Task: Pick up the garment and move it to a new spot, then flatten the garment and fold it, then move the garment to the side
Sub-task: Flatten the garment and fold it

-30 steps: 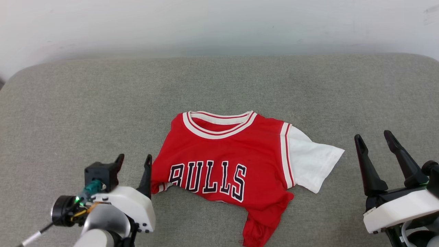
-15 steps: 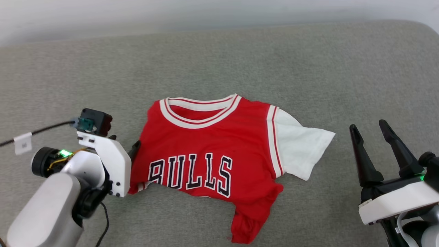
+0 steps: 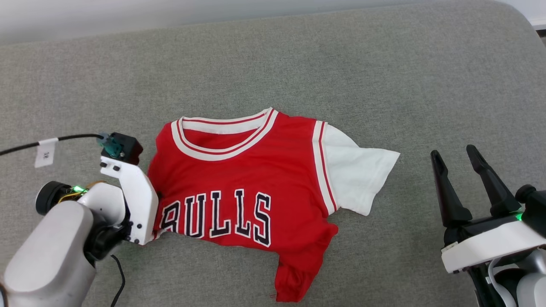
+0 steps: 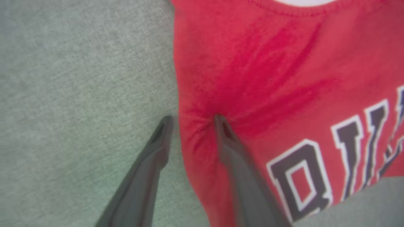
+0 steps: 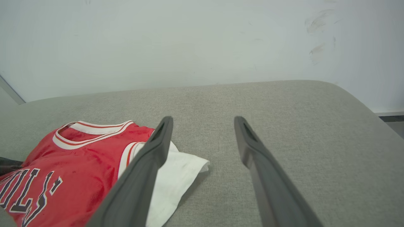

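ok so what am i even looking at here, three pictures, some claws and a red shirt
It is a two-armed robot. The wide picture comes from a camera on its head; the other two come from wrist cameras looking along each end effector's two dark fingers. A red BULLS shirt lies rumpled on a grey padded surface. The left end effector straddles the shirt's edge, cloth puckered between its fingers, not yet clamped. The right end effector stands open, apart from the shirt, holding nothing.

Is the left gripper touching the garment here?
Touching. The left wrist view shows one finger of the left gripper pressing into the garment, puckering its red edge.
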### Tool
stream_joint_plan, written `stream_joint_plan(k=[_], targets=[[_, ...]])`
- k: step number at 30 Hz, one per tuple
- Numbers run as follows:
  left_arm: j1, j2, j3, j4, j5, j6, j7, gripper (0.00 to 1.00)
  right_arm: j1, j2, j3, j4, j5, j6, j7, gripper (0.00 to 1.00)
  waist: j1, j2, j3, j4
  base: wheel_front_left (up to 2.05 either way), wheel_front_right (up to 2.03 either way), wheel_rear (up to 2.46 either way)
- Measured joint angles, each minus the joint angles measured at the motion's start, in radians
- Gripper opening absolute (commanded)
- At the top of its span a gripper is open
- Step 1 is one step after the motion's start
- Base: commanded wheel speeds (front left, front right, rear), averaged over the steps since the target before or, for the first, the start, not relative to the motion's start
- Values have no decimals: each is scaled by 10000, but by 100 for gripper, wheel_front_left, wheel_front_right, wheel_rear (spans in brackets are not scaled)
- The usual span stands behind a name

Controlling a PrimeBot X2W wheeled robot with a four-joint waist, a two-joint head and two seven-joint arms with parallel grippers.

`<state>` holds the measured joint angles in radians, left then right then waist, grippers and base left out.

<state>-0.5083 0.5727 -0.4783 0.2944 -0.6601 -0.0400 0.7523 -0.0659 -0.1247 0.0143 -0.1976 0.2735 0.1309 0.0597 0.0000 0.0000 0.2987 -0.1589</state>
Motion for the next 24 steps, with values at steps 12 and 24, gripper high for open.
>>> stream_joint_plan(k=[12, 24], targets=[[-933, -558, -637, -1035, 2642, 1164, -3053, 0, 35, 25, -255, 56, -77, 0, 81, 100, 0, 0, -474, 289, 0, 0, 0], [-155, -2575, -3394, -1850, 3666, 803, -3522, 0, 283, 125, -362, -330, -244, 2, 422, 100, 0, 0, -895, 538, 0, 0, 0]])
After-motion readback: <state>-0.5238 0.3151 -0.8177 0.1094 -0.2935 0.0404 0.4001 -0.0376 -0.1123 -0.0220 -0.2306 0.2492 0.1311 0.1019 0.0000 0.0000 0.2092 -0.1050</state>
